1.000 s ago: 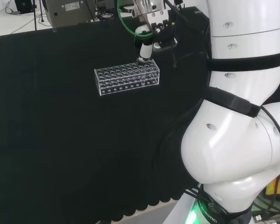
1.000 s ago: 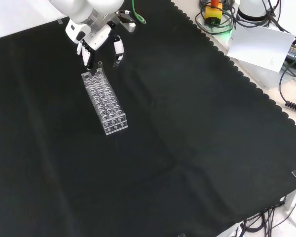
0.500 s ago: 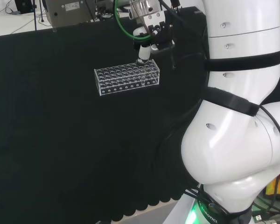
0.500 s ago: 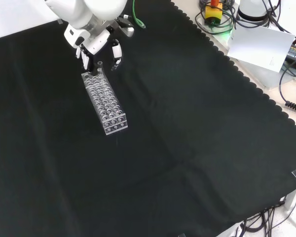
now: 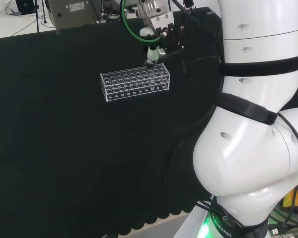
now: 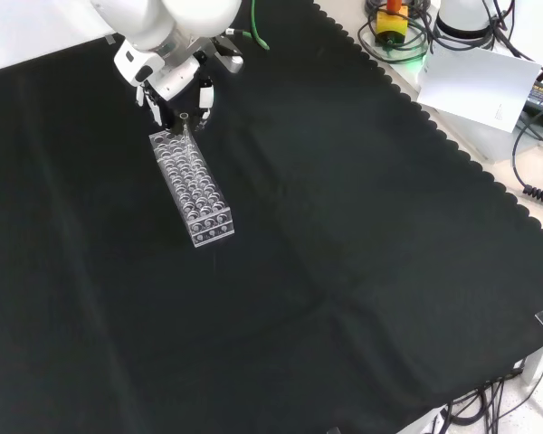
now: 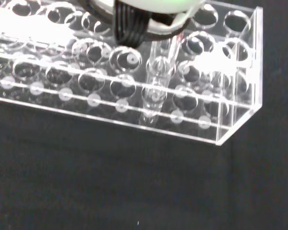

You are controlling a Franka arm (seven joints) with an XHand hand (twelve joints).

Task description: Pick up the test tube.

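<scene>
While the clear rack (image 6: 191,187) lies on the black cloth (image 6: 344,226), the hand (image 6: 167,80) hangs over the rack's far end in the front view. Just below the hand, the test tube (image 6: 183,127) stands upright in a hole at that end, its top between the fingers (image 6: 202,99). The fingers point down around the tube; I cannot tell if they touch it.

Bright even light; glare whitens the clear rack (image 7: 134,81) close up.
</scene>
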